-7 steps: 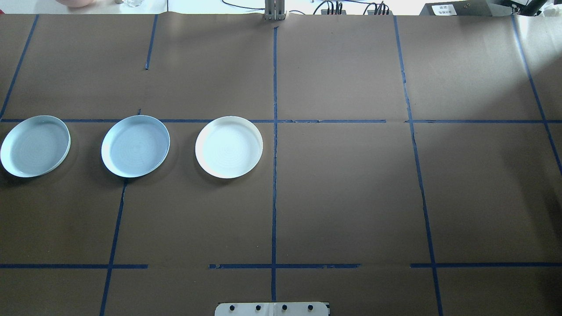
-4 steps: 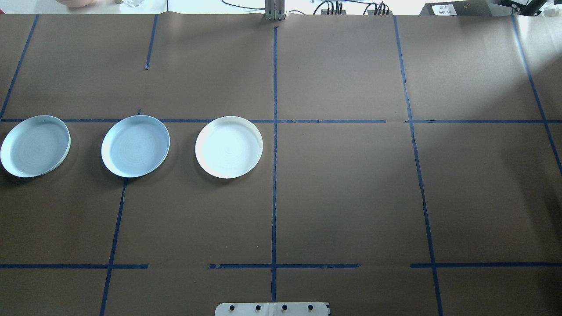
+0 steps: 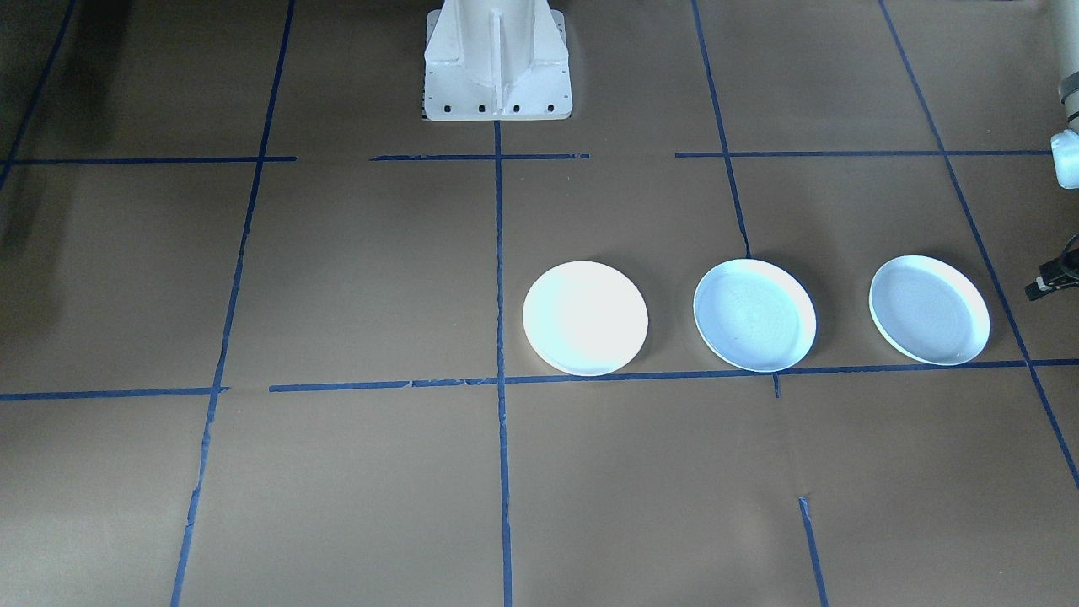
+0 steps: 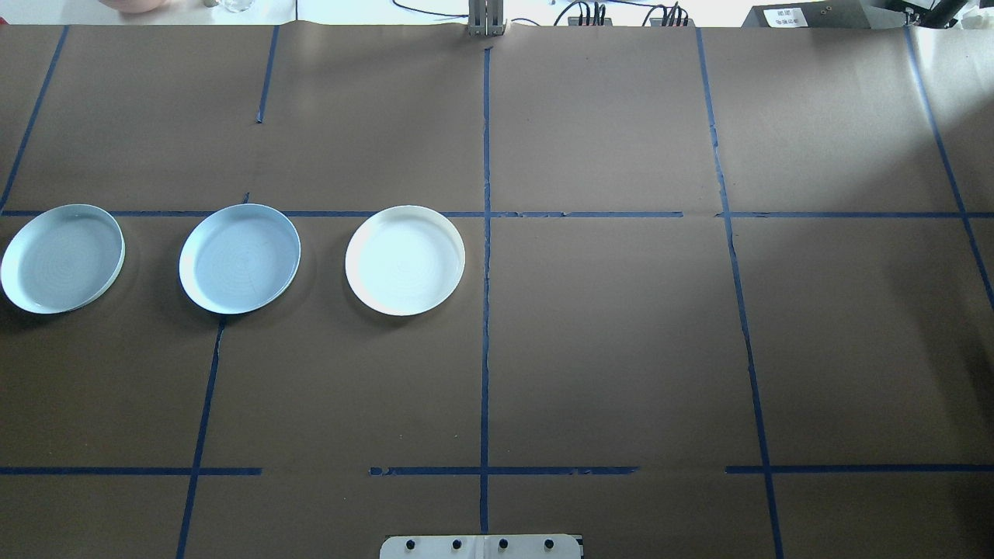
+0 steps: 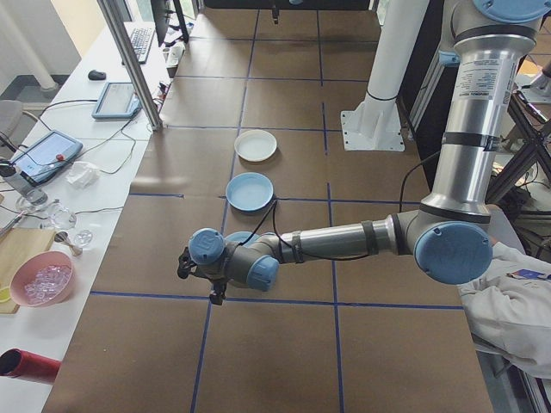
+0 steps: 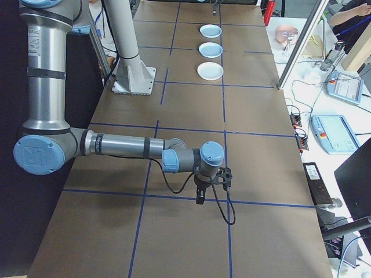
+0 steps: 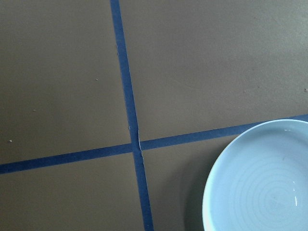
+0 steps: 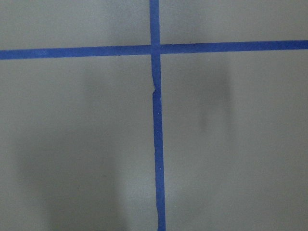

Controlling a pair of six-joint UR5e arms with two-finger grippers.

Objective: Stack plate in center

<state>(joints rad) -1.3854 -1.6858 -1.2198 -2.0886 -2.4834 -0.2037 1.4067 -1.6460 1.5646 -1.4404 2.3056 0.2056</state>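
Overhead exterior shows three plates unstacked: white plate (image 4: 404, 260) nearest center, pale blue plate (image 4: 239, 258), outer plate (image 4: 62, 258); finger state unreadable, first pickup's next.

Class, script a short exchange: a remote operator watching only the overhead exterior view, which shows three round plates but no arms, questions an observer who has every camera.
Operator: I see no arm. Where is the left end effector?
Observer: The left end effector hangs low over the brown paper-covered table, its arm stretched out level.
Operator: And the right end effector?
Observer: The right end effector hangs above a crossing of blue tape lines; its wrist camera shows no plate.
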